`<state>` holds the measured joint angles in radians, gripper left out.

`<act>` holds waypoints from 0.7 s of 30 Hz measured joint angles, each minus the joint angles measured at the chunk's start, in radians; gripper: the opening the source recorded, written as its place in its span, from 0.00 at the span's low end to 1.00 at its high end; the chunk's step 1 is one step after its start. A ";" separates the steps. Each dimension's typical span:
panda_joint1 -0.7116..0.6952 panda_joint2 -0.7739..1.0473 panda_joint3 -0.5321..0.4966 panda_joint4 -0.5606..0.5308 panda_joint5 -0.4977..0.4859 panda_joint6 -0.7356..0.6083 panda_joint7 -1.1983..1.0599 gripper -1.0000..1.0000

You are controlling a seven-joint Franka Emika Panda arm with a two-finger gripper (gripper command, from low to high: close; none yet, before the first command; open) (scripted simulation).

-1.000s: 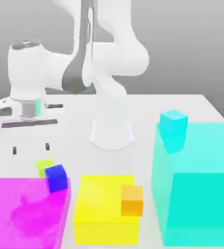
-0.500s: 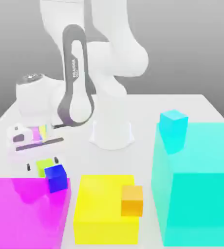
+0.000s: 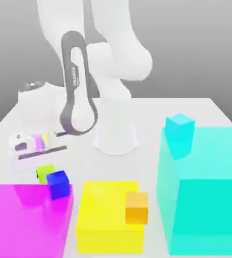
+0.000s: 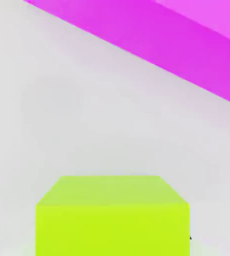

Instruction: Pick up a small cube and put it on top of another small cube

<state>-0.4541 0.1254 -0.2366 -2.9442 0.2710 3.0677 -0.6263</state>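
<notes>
Between gripper (image 3: 43, 170) fingers, lime cube (image 3: 45, 172)

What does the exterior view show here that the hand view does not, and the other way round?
Exterior view alone: the arm, the small blue cube, the yellow block with the orange cube, and the big teal block with a light blue cube.
Hand view alone: the lime cube's top and one side up close, with bare table between it and the magenta block.
Both: the lime cube, the magenta block and the white table.
</notes>
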 joint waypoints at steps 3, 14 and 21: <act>0.045 -0.067 -0.100 -0.016 -0.188 -0.049 0.133 0.00; 0.014 -0.257 -0.099 -0.024 -0.423 -0.228 0.103 0.00; 0.107 -0.312 -0.107 0.030 -0.439 -0.336 -0.218 0.00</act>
<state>-0.3472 -0.1869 -0.3436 -2.9145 -0.1682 2.7319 -0.8440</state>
